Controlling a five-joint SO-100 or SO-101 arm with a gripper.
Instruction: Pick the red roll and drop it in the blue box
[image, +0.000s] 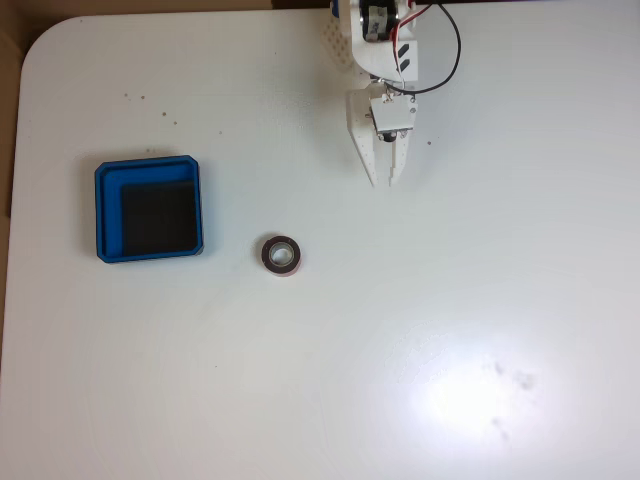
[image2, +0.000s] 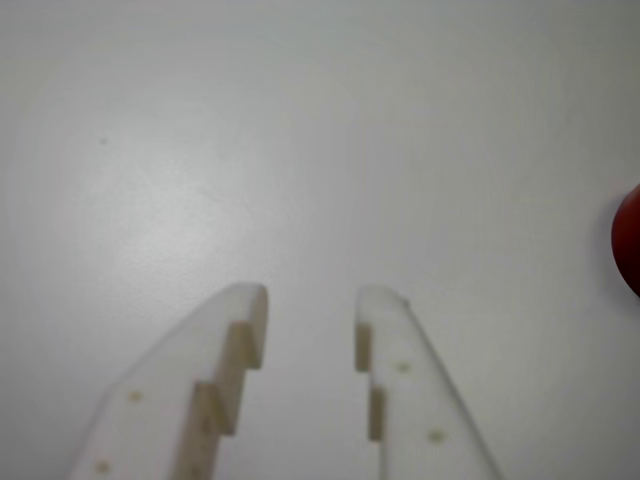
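- Overhead view: the tool (image: 385, 180) hangs over the white table (image: 450, 330). The red roll (image: 281, 255) lies flat toward its 7 o'clock, well apart, with the blue box (image: 148, 209) at the roll's 9 o'clock.
- Wrist view: the tool (image2: 310, 325) is spread, holding nothing; a red edge, seemingly the red roll (image2: 629, 240), peeks in at 3 o'clock.

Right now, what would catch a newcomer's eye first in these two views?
In the overhead view, the blue box stands out at the left of the white table, with the red roll lying just to its right. The white gripper hangs at top centre, apart from both; the wrist view shows its jaws open.
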